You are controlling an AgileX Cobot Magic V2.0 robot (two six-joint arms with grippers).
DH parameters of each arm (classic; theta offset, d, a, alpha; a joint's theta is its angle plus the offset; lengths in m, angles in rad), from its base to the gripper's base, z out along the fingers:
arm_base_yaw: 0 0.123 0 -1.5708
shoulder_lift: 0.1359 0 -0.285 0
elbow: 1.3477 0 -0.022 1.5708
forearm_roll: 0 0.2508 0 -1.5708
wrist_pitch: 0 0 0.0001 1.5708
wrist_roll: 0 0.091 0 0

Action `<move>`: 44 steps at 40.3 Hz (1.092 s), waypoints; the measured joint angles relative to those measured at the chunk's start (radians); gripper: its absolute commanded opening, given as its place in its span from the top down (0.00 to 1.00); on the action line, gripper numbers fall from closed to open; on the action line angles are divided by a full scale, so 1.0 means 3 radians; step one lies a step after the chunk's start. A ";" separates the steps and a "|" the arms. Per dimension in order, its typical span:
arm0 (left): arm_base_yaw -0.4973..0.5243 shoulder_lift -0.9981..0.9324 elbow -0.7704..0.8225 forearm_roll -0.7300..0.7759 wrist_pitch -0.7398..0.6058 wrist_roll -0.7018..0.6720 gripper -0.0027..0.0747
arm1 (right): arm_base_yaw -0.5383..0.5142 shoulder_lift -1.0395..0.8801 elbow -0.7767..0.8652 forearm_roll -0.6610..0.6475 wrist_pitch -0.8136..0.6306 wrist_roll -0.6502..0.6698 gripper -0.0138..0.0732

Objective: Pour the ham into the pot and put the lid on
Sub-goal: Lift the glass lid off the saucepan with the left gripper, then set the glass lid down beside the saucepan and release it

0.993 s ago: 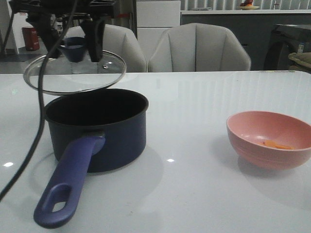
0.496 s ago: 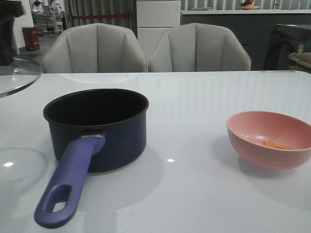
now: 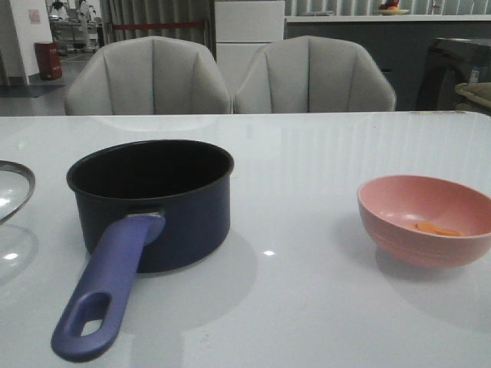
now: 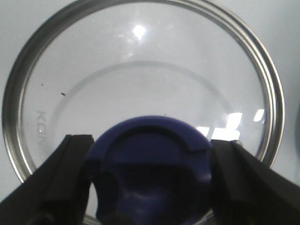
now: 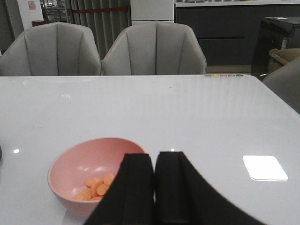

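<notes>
Far left, just poking into the front view: round clear glass lid with a metal rim [image 3: 14, 192], left gripper [image 4: 150, 178] clamped on its purple-blue knob [image 4: 150, 173]. Next, uncovered dark navy saucepan with a long purple-blue handle [image 3: 149, 203] on the white bench [image 3: 307, 307]. Well apart to the right – pink bowl [image 3: 422, 222] holding orange ham pieces [image 5: 96, 186]. Right gripper [image 5: 153, 187] close by the bowl, jaws pressed together, gripping nothing.

white table [image 3: 322, 153], two grey chairs [image 3: 314, 77], dark cabinet [image 5: 220, 33]

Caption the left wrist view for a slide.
Left gripper clamps the lid by its purple-blue knob.
</notes>
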 measured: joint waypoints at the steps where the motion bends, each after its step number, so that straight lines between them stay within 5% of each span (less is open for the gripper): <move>1: 0.0021 0.0015 0.0032 0.0000 -0.0055 0.0008 0.64 | 0.0000 0.0000 0.0000 0.0000 0.0000 0.0000 0.66; 14: 0.0135 0.0352 0.0061 -0.0067 -0.0163 0.0174 0.59 | 0.0000 0.0000 0.0000 0.0000 0.0000 0.0000 0.66; 21: 0.0135 0.0412 -0.0005 -0.0099 -0.0132 0.0198 0.18 | 0.0000 0.0000 0.0000 0.0000 0.0000 0.0000 0.66; 24: 0.0135 0.0426 -0.0034 -0.0099 -0.0096 0.0198 0.09 | 0.0000 0.0000 0.0000 0.0000 0.0000 0.0000 0.66; 44: 0.0135 0.0057 -0.0248 -0.0194 0.0145 0.0225 0.09 | 0.0000 0.0000 0.0000 0.0000 0.0000 0.0000 0.66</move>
